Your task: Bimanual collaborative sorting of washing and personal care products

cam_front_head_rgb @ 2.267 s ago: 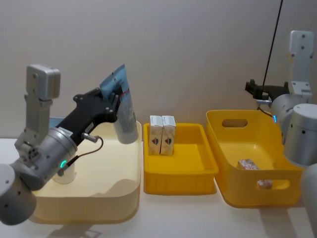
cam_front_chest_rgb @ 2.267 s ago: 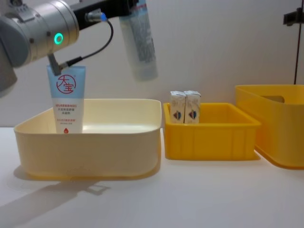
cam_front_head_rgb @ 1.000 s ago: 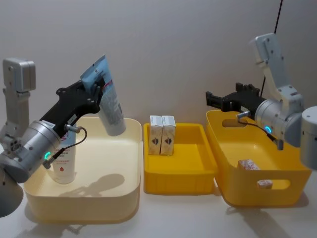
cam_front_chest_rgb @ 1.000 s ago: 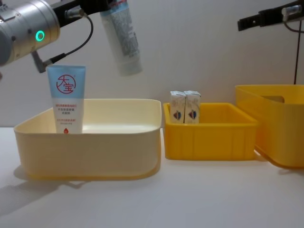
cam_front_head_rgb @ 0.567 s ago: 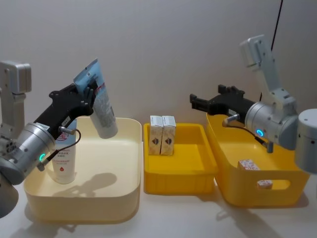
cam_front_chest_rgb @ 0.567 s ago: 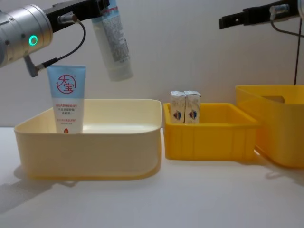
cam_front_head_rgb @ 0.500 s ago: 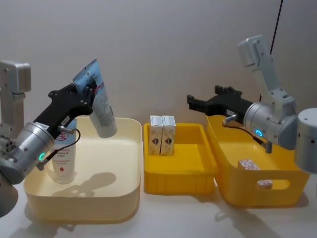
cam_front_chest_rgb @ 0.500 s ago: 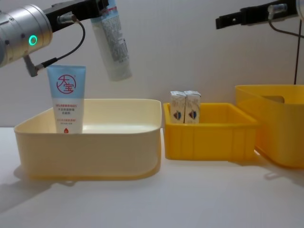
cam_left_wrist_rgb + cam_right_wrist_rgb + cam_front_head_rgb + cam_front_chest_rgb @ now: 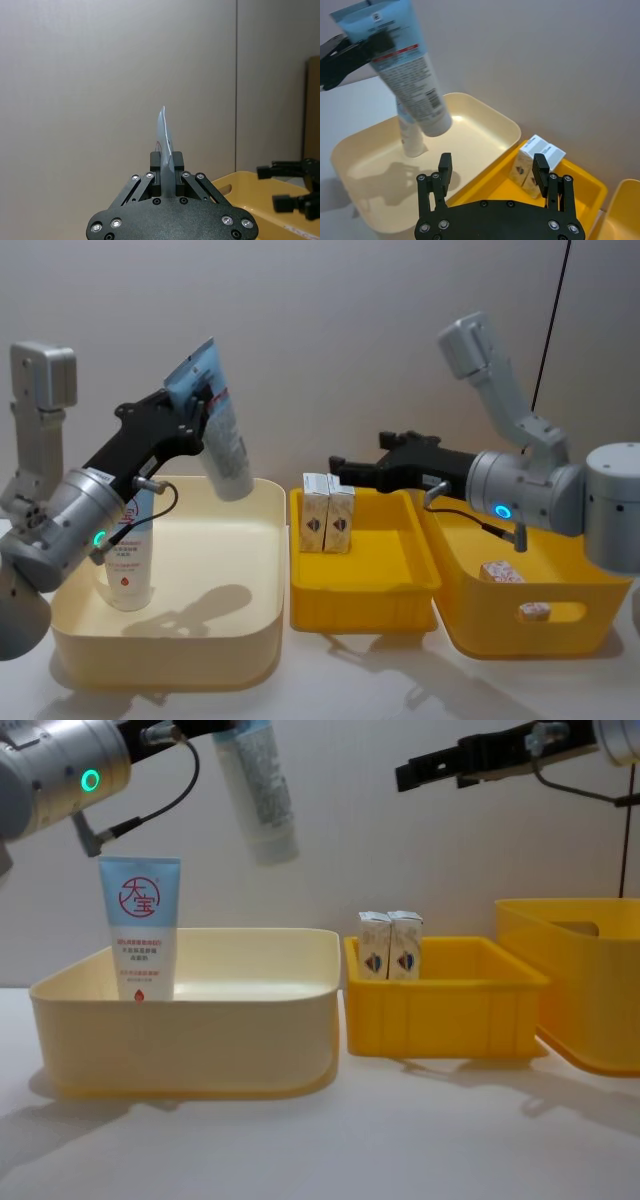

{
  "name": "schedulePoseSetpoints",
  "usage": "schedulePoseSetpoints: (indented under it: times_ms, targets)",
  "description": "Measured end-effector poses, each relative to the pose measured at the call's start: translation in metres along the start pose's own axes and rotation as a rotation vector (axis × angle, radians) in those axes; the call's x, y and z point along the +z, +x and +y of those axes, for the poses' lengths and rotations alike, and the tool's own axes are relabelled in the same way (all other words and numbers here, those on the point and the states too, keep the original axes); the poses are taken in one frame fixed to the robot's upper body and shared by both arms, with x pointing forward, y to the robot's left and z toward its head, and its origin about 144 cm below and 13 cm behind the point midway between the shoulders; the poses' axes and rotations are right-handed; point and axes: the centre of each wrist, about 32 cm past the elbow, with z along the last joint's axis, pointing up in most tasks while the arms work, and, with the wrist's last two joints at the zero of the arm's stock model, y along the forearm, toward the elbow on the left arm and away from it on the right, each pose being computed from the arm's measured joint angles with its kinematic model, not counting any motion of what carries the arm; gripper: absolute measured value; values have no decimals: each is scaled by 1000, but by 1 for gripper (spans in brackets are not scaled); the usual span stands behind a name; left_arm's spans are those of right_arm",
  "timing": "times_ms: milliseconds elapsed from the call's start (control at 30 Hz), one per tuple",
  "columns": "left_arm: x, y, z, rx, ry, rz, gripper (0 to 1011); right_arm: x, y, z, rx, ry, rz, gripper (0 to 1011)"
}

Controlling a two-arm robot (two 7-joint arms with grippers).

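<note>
- Cream plastic bin on the bench has bare floor across its middle and right; the light blue tube with red round logo stands upright by its left wall.
- Above that bin's far right part we see the tall pale blue-grey printed tube, tilted, cap down, crimped end up.
- The left pincer is clenched on the crimped end.
- The right pincer, released, hovers above two small beige cartons in the yellow tray, apart from the tube.

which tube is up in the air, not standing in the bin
The tall pale blue-grey printed tube, clamped in the left gripper above the cream bin; the red-logo tube stands inside it.
</note>
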Motion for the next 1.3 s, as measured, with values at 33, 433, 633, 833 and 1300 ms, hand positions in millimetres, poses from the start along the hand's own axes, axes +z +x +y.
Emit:
schedulePoseSetpoints:
  times_ms: [33, 433, 633, 833, 1300]
  targets:
    - [0, 0, -1, -6, -2, 1, 140, 1, -1, 2, 26, -9, -5, 1001]
    - [4, -9, -12, -73, -1, 15, 140, 12, -9, 19, 169, -56, -112, 1001]
    - [6, -12, -12, -77, 13, 13, 139, 15, -13, 26, 183, -53, -185, 1001]
    - [6, -13, -10, -69, 29, 9, 140, 16, -17, 30, 161, -37, -244, 1001]
    - [5, -17, -8, -64, 50, 5, 139, 13, -29, 37, 36, 27, -386, 1001]
